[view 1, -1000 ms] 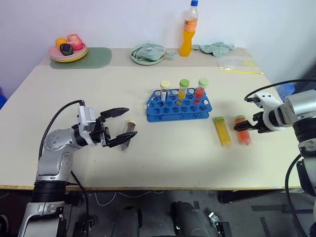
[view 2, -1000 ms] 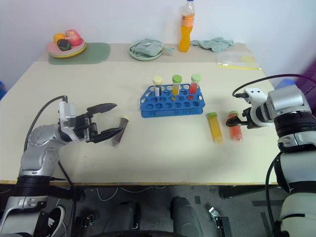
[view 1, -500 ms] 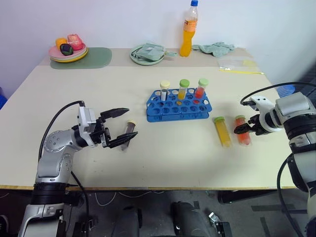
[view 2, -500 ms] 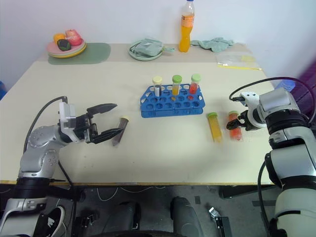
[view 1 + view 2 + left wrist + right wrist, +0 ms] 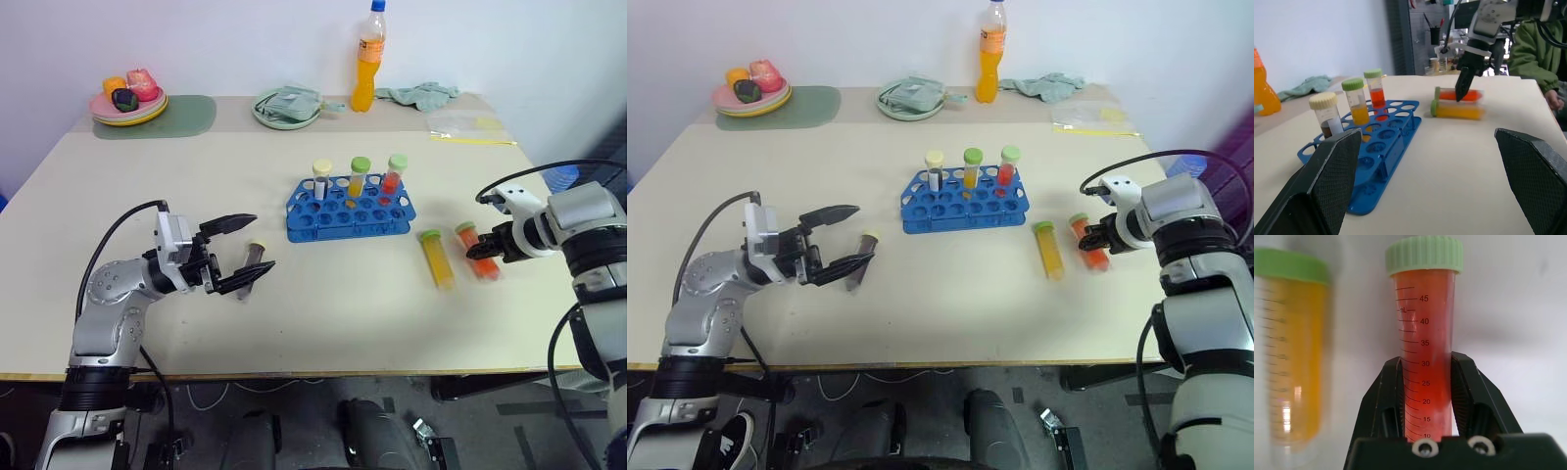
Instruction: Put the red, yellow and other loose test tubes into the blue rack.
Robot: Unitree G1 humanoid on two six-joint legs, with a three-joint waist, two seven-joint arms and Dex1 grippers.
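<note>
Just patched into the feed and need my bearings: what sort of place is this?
Probably a robotics test room, not a real lab: a plain table carries a blue rack beside a drink bottle and a plate of toy food, and a person sits beyond.

orange bottle (image 5: 369,57) far edge | fruit plate (image 5: 127,102) | teal cloth (image 5: 420,94)

Clear glossy plastic red tube (image 5: 1427,367), matt cream table (image 5: 343,294), ridged black gripper (image 5: 1426,396) pads.
</note>
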